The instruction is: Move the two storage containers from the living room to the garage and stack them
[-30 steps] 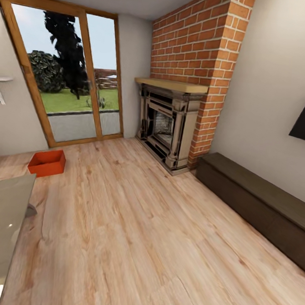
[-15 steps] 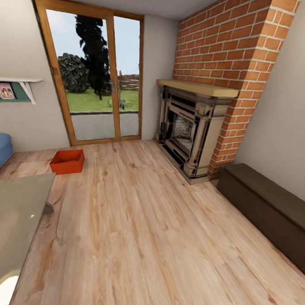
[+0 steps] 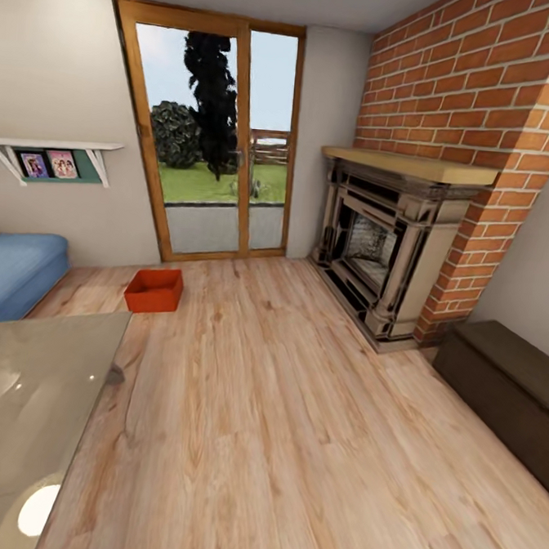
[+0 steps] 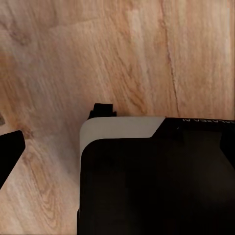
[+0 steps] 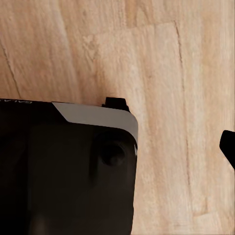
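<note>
Drive up to the orange container (image 3: 154,290), well ahead of the jaws, stopping squarely; jaw state cannot be told.

daylight came in through the glass door (image 3: 222,144) and the room was evenly bright, with soft shadows. a round glare spot sat on the glass coffee table (image 3: 35,421). straight lines bowed toward the head view's edges, and both wrist views were soft, with dark unlit robot parts.

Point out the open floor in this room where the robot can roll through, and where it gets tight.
Widest bare planks run between the glass coffee table and the fireplace and dark bench. Tighter around the storage container, between the blue sofa and glass door.
</note>
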